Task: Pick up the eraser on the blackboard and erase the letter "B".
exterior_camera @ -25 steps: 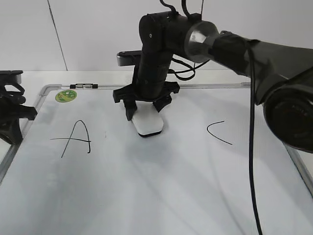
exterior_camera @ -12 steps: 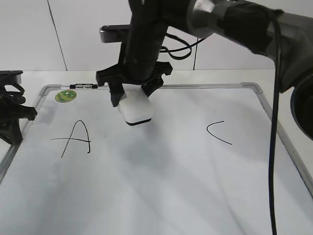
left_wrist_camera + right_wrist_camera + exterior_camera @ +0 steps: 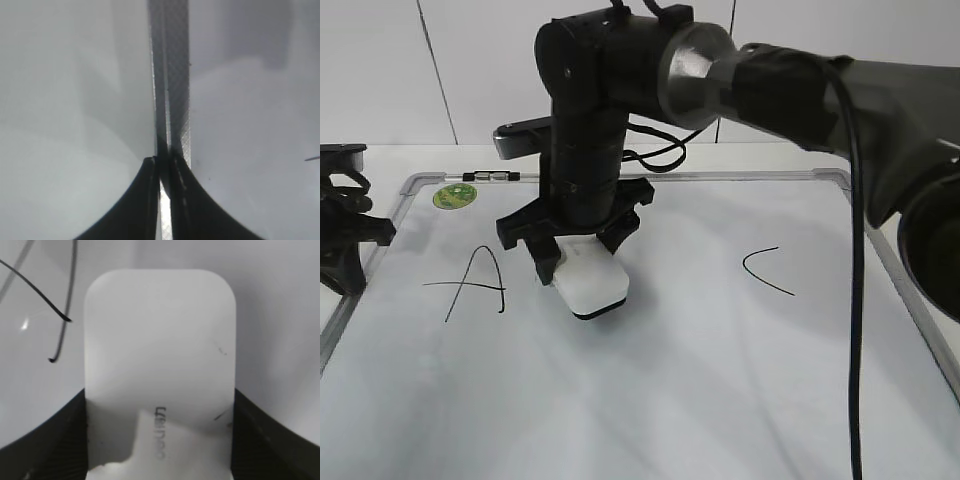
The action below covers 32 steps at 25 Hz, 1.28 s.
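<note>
The eraser [image 3: 590, 285] is a white rounded block with a dark underside. My right gripper [image 3: 580, 258] is shut on it and holds it down at the blackboard [image 3: 650, 390], just right of the black "A" [image 3: 475, 283]. In the right wrist view the eraser [image 3: 160, 350] fills the middle between the jaws [image 3: 159, 405], with strokes of the "A" [image 3: 62, 320] at the upper left. No letter "B" shows in any view. My left gripper [image 3: 342, 240] rests at the board's left edge, and its jaws [image 3: 161, 162] are shut over the grey frame [image 3: 172, 75].
A curved "C" stroke [image 3: 767, 270] lies on the right part of the board. A round green sticker [image 3: 454, 196] sits near the far left corner. The right arm [image 3: 770, 80] reaches across from the upper right. A white wall stands behind.
My right gripper, with the eraser in it, has lifted from the board's far middle, moved left, and come down nearer and closer to the "A". The left arm has not moved.
</note>
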Tool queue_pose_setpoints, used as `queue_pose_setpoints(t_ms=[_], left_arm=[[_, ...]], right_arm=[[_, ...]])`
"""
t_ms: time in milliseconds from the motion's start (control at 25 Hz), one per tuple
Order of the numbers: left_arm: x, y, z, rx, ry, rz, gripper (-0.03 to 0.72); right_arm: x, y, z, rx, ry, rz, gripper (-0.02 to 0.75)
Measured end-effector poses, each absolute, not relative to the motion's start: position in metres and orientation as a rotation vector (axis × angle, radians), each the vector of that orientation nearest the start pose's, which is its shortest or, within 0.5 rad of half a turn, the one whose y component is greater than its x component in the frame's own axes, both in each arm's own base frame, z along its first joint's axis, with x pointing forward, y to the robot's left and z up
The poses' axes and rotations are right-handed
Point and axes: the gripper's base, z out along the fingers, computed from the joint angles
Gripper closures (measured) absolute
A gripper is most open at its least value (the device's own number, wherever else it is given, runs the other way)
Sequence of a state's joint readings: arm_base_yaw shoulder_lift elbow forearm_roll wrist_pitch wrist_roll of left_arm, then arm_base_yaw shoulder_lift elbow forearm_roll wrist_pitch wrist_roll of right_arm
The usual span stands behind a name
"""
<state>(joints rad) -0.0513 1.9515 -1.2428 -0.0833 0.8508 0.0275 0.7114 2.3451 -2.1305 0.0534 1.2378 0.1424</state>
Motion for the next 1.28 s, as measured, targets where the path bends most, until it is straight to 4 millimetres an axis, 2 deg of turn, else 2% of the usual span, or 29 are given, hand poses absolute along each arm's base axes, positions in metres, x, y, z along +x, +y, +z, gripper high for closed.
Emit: queue_pose_setpoints(t_ms=[200,400,920,1280], left_arm=[[0.366,-0.024,0.152,0.041,3.042,-0.101,0.673],[0.366,-0.024,0.152,0.041,3.042,-0.101,0.673],[0.366,-0.024,0.152,0.041,3.042,-0.101,0.673],[0.366,-0.024,0.152,0.041,3.042,-0.101,0.673]], right_arm=[[0.366,0.331,0.193,-0.842,2.867,0.185,0.198],[0.363,0.338,0.173,-0.871,2.899,0.168,0.198],[0.363,0.342,0.163,-0.912,2.886,0.104,0.198],[0.364,0.342,0.163,-0.925,2.876,0.071,0.198]])
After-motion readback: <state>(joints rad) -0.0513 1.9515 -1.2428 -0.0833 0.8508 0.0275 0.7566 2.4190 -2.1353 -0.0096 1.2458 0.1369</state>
